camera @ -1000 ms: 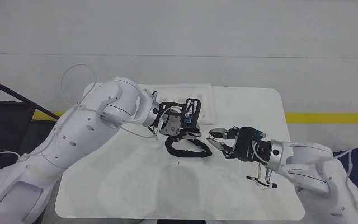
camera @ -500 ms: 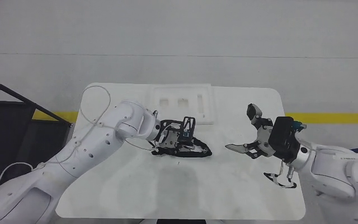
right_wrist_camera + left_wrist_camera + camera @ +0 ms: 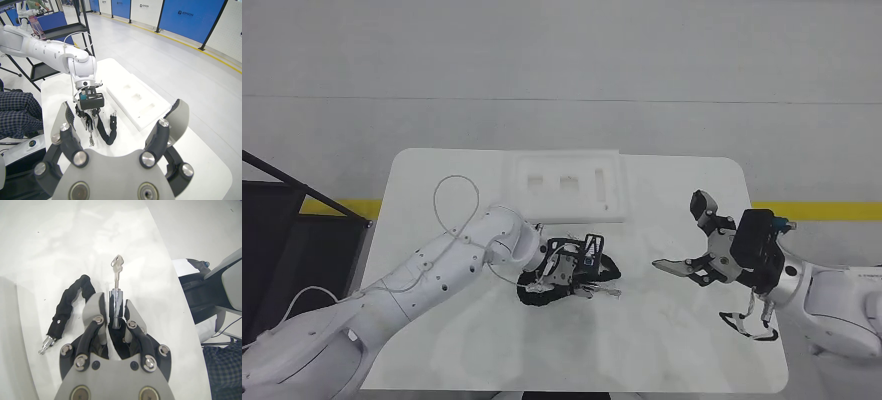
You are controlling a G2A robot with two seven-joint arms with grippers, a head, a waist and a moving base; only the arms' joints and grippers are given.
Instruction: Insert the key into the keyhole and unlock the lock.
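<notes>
The left gripper (image 3: 115, 303) is opening around the chrome cylinder lock (image 3: 115, 313) at the middle of the white table (image 3: 56, 247), with the small silver key (image 3: 117, 270) seated in its keyhole (the pin end of the black fabric-sleeved chain (image 3: 66, 309) lies free beside it). The right gripper (image 3: 122, 105) hangs wide open, well apart from the lock.

Logo lettering on blue panel (image 3: 189, 22), white panel (image 3: 145, 13)

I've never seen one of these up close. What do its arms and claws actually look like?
The left arm and right arm have smooth white rounded shells. A thin white cable loops off the left one; a black cable hangs by the right wrist. The left gripper and right gripper match: black linkages with silver rivets, two curved pale grey fingers.
</notes>
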